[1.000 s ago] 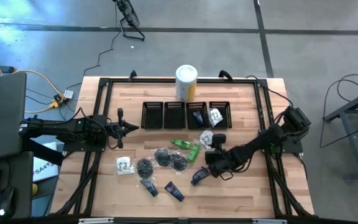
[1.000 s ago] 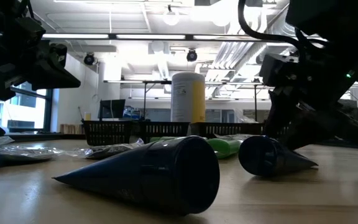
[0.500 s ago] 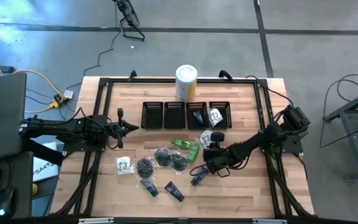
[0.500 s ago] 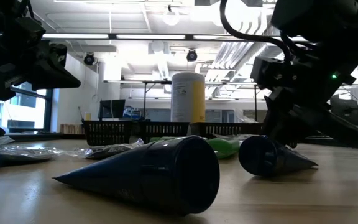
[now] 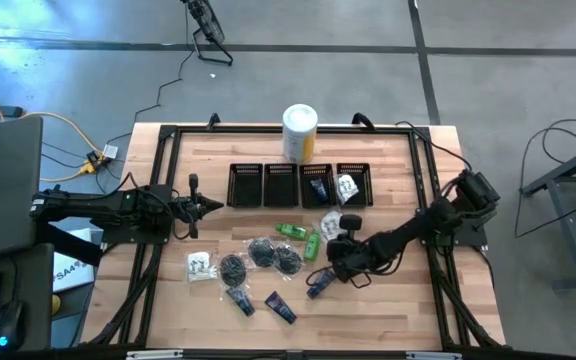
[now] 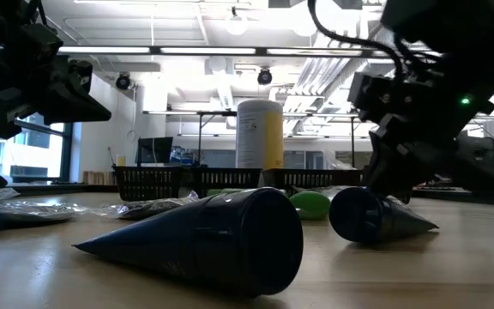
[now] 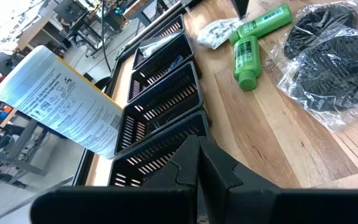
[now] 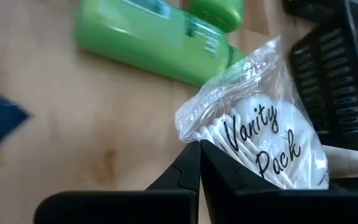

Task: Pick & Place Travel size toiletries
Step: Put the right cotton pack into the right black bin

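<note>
Over the last second the right gripper (image 5: 334,262) had shifted slightly toward the table's middle and closed its fingers on the edge of a clear "Vanity Pack" sachet. Its camera faced the sachet (image 8: 267,140) beside green bottles (image 8: 146,38), probably the intended pick. The left gripper (image 5: 211,205) waited shut near the black mesh bins (image 5: 245,186).

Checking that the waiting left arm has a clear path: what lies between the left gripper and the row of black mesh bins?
In the high view, only bare wood lies between the left gripper and the nearest black mesh bin.

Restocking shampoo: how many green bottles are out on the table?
2: one green bottle lies in front of the bins; the second lies beside it, near the right hand. Others may be hidden.
</note>
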You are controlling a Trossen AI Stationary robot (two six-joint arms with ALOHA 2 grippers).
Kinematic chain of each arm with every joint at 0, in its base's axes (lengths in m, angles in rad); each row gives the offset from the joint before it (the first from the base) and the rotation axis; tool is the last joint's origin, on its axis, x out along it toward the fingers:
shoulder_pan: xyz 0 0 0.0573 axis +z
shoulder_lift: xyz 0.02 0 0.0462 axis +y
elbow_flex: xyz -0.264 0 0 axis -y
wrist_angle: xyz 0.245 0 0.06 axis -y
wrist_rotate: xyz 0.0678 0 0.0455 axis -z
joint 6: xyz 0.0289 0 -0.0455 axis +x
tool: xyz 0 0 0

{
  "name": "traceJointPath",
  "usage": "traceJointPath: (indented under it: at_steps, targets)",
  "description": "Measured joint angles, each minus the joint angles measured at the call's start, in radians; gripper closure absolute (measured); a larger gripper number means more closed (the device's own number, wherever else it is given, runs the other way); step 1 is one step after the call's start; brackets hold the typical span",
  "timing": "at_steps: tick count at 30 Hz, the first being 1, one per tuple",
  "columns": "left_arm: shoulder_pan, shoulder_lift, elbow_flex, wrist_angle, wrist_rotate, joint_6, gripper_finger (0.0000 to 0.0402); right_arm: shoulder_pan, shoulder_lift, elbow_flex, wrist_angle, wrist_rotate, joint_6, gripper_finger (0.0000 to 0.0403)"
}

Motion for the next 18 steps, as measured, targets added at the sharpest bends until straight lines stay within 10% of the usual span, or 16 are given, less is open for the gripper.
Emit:
traceJointPath:
  at_steps: [18]
  targets:
    - [0.000, 0.000, 0.000, 0.003, -0.001, -0.003, 0.0400, 0.067, -0.169, 0.001, 0.016, 0.164, 0.137, 0.0401]
